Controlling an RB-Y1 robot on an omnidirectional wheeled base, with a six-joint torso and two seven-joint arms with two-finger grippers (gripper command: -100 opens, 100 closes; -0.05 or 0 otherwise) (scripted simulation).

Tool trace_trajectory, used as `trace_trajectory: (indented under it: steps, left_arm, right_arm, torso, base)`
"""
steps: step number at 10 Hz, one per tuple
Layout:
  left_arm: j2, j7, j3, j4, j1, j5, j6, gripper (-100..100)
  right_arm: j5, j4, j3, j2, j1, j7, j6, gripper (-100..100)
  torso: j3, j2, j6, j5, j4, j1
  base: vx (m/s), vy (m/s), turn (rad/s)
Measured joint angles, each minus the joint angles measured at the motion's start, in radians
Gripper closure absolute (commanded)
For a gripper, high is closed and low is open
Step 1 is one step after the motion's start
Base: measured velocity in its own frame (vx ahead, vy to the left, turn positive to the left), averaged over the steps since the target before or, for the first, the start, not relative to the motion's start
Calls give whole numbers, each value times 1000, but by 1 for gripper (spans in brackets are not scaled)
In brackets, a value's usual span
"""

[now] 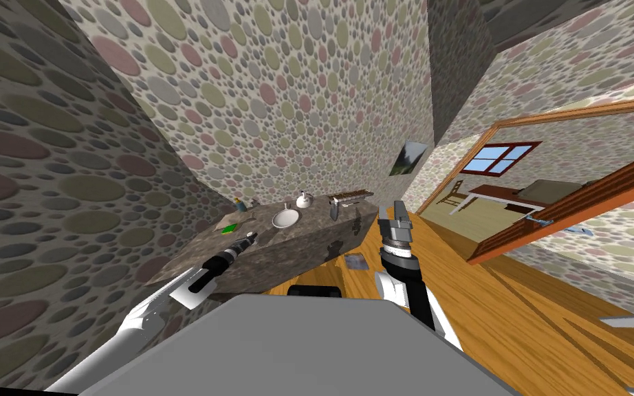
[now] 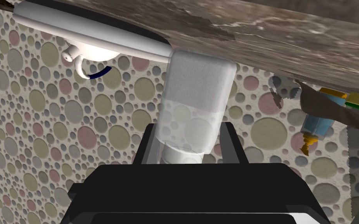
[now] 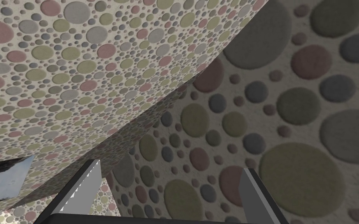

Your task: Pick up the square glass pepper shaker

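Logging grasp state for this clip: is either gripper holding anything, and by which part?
The left gripper holds the clear shaker by its sides, near the narrow white end; the right gripper is open and empty.

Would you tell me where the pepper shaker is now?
In the left wrist view, the shaker stands between the fingers of the left gripper, at the counter near the white plate.

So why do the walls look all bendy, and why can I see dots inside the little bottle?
Head view: the very wide lens splays the spotted walls toward the corners. Left wrist view: the clear square shaker gripped by the left tool is see-through, so the wall's dots show through it, paler.
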Motion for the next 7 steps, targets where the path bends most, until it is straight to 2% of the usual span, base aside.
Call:
trace_trajectory:
  steps: [5,6,7]
  left_arm:
    - [-10,-17,-37,-112,66,-23,-1,100]
    - [-8,-18,-45,-144,84,-26,4,100]
    - [-8,-18,-46,-149,86,-27,4,0]
  right_arm:
    - [0,0,0,0,0,0,0,0]
    - [0,0,0,0,0,0,0,0]
    - [0,0,0,0,0,0,0,0]
  torso:
    - [0,-1,0,-1,0,0]
    - [0,-1,0,-1,0,0]
    - [0,1,1,-1,0,-1]
  base:
    - [78,24,175]
    - [32,13,28]
    - [6,2,-6]
